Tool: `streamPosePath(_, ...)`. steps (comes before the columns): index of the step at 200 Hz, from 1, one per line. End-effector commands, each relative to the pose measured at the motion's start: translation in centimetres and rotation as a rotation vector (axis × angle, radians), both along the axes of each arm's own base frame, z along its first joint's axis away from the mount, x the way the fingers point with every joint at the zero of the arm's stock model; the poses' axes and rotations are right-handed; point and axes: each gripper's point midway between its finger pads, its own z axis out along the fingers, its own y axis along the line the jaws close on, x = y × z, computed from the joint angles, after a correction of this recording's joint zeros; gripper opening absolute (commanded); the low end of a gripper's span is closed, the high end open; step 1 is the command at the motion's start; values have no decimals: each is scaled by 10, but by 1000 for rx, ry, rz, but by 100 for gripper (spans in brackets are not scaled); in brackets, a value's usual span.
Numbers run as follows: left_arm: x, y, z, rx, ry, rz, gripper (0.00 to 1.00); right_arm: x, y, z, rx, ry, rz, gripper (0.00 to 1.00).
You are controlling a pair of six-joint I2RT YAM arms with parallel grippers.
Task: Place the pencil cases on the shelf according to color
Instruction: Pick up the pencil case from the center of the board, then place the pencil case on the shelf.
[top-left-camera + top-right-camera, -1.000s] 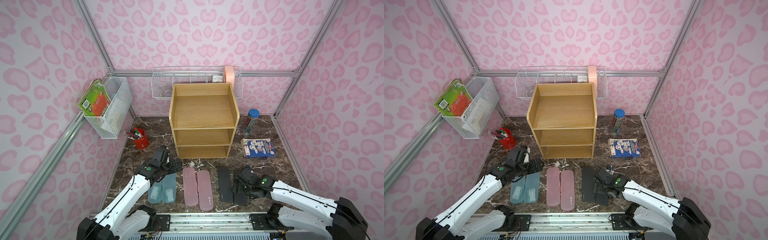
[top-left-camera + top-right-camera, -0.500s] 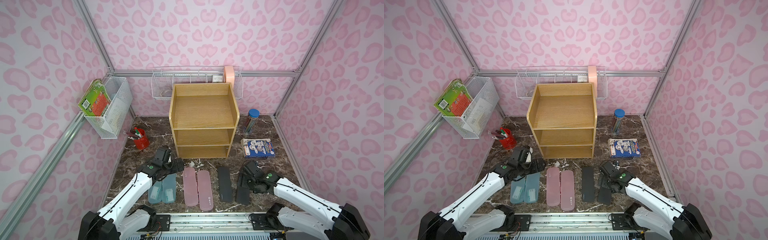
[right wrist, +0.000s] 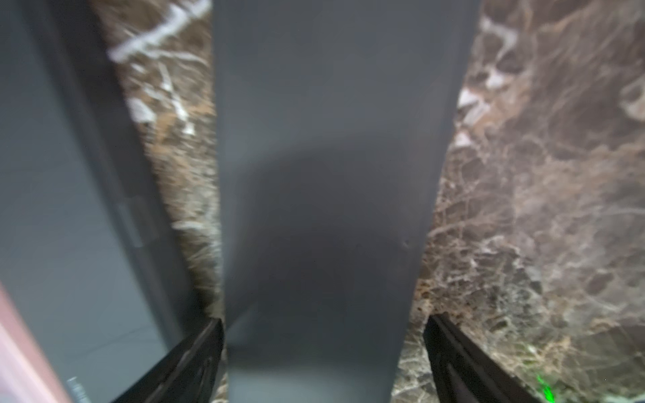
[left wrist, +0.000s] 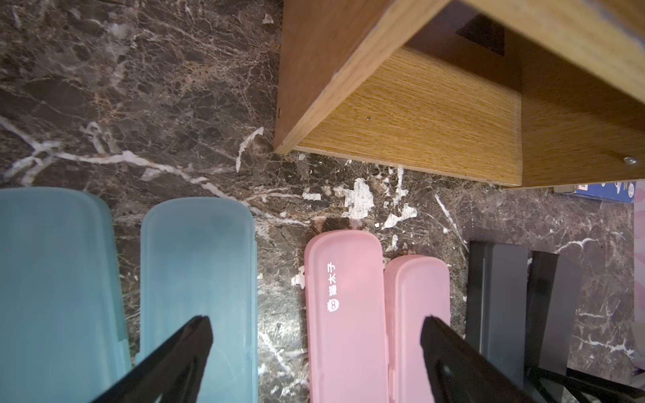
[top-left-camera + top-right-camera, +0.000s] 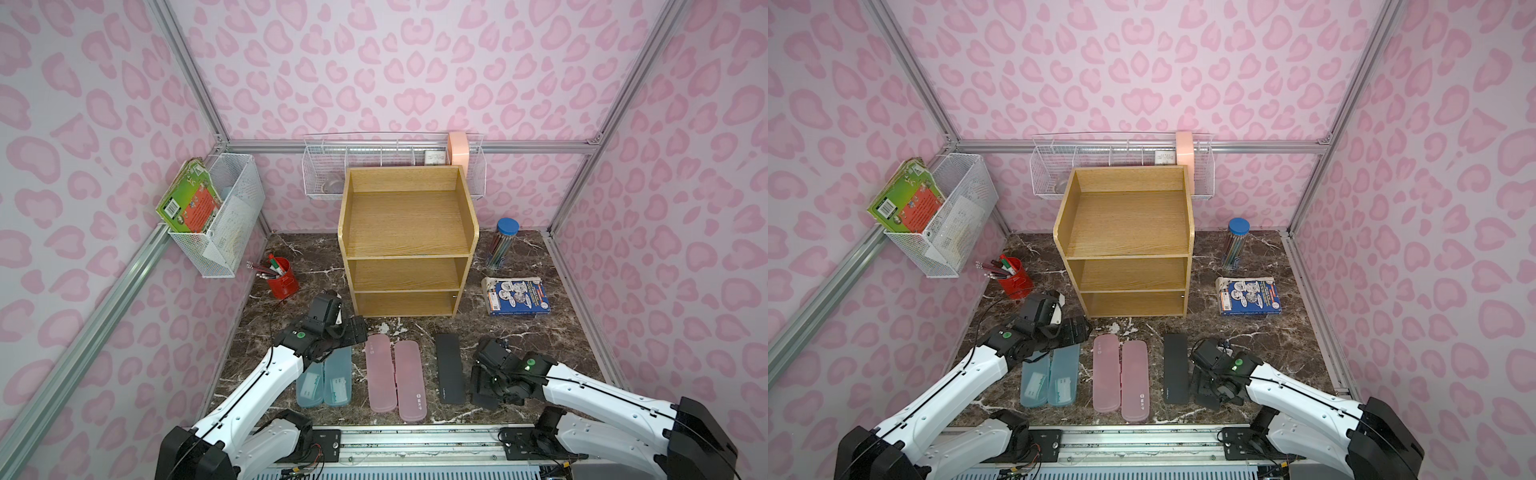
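The wooden shelf (image 5: pixel 407 232) (image 5: pixel 1125 224) stands at the back, all tiers bare. On the marble in front lie two teal pencil cases (image 5: pixel 324 380) (image 4: pixel 199 265), two pink ones (image 5: pixel 395 378) (image 4: pixel 343 296) and a black one (image 5: pixel 449 368). A second black case (image 5: pixel 484 395) (image 3: pixel 321 139) lies slanted to the right of it, mostly under my right arm. My right gripper (image 3: pixel 323 321) (image 5: pixel 486 384) is open, with one finger on each side of that case. My left gripper (image 4: pixel 316 319) (image 5: pixel 353 330) hovers open above the far ends of the inner teal and pink cases, holding nothing.
A red pen cup (image 5: pixel 282 282) stands left of the shelf. To the right of the shelf are a pencil tube with a blue lid (image 5: pixel 505 243) and a blue booklet (image 5: pixel 515 297). White wire baskets (image 5: pixel 220 220) (image 5: pixel 395 166) hang on the left and back walls.
My right gripper has shifted slightly towards me, and the right-hand black case has slid away from the other one, now lying slanted. The left gripper has barely moved.
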Motion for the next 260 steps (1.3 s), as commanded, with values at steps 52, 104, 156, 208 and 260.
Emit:
streamPosePath(52, 7, -3, 6, 2, -7, -7, 98, 4, 12, -19, -30, -11, -32, 85)
streamPosePath(104, 10, -2, 16, 1, -22, 4, 98, -2, 8, -5, -51, -67, -26, 64)
streamPosePath(156, 2, 2, 29, -3, -44, 19, 98, 2, 12, 37, 23, -174, 3, 54)
streamPosePath(208, -4, 12, 54, 20, -93, 31, 98, -9, 40, 66, 73, -241, 151, 51)
streamPosePath(260, -11, 18, 78, 22, -133, 37, 98, -25, 95, 125, 155, -376, 359, 48)
